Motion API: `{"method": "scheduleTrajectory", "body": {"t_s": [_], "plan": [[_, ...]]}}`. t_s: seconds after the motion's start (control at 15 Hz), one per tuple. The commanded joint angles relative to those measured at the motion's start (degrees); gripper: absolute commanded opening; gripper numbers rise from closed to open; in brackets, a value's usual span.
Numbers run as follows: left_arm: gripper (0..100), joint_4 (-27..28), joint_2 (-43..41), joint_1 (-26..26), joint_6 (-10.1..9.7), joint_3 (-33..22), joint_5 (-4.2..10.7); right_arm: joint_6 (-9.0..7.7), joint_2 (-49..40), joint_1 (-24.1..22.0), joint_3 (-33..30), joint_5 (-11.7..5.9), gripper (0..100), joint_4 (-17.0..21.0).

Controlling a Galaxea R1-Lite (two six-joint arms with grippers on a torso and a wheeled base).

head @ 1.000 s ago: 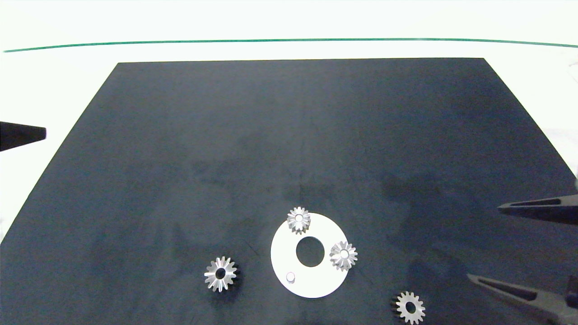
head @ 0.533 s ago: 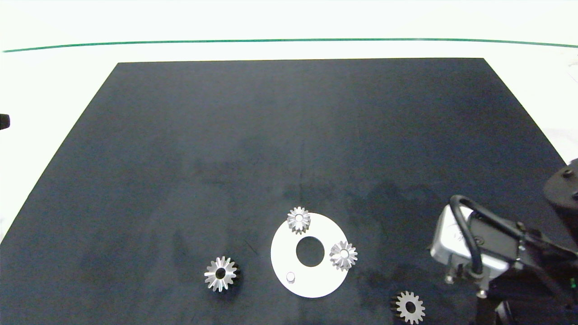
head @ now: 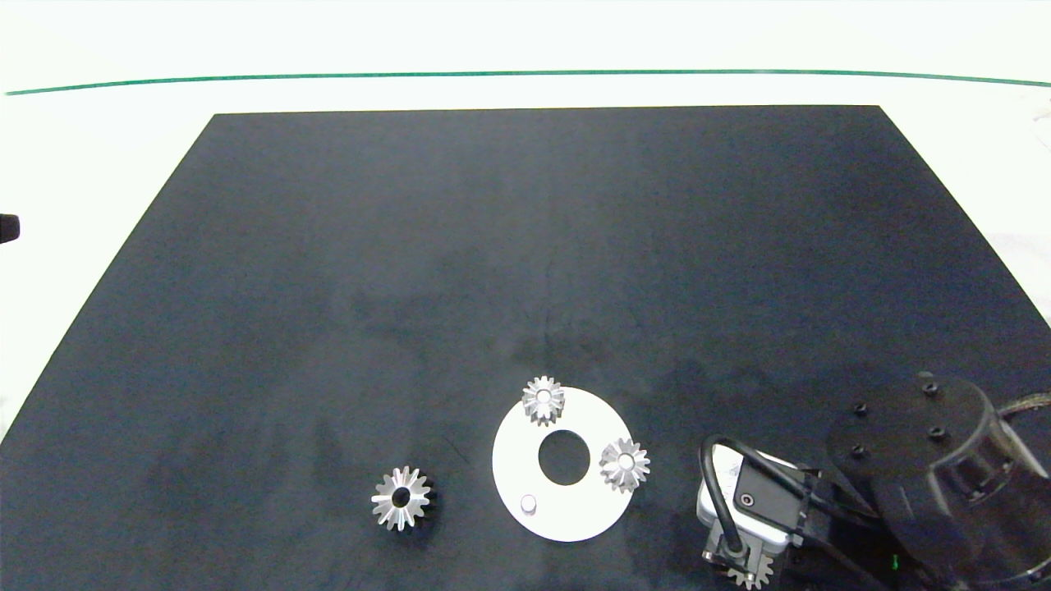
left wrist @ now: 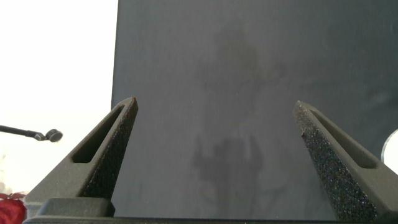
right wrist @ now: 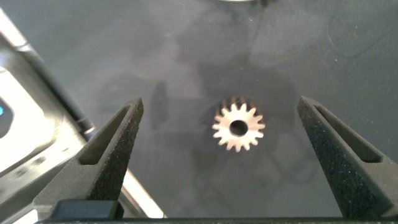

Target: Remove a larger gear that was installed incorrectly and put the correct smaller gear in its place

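The right gripper (right wrist: 217,124) is hovering over the smaller gear (right wrist: 239,127) at the lower right of the head view, its fingers spread wide apart with the gear lying flat on the black mat (head: 525,246) between them, untouched. The larger gear (head: 401,498) is lying at lower centre-left, just beside the white disc (head: 575,509). The left gripper (left wrist: 214,124) is also standing spread, over bare mat.

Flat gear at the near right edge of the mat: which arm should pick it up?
Probably the right. Its pincer hangs open directly over the flat gear, which lies between the fingers. The left pincer sees only bare mat, away at the left edge.
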Motion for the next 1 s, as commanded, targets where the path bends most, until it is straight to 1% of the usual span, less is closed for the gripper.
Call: {"method": "scheduleTrajectory", "body": {"t_s": [0.07,0.2,0.6,0.8,1.0], "plan": [[100,0.2,-0.1,0.0,-0.04,0.0,0.12,-0.08,1.2,-0.1,3.6,-1.15,100,-1.7],[100,0.2,-0.2,0.0,-0.04,0.1,0.12,-0.08,1.0,-0.2,4.4,-1.33,100,-1.8],[100,0.3,-0.4,0.0,-0.04,0.1,0.12,0.01,1.0,-5.0,4.7,-0.8,100,-1.9],[100,0.3,-0.7,-0.1,0.13,0.3,0.12,0.01,1.5,-6.1,4.6,0.69,100,-2.0],[100,0.3,-0.9,-0.1,0.4,0.3,0.12,0.1,2.0,-6.3,4.6,0.69,98,-2.3]]}}
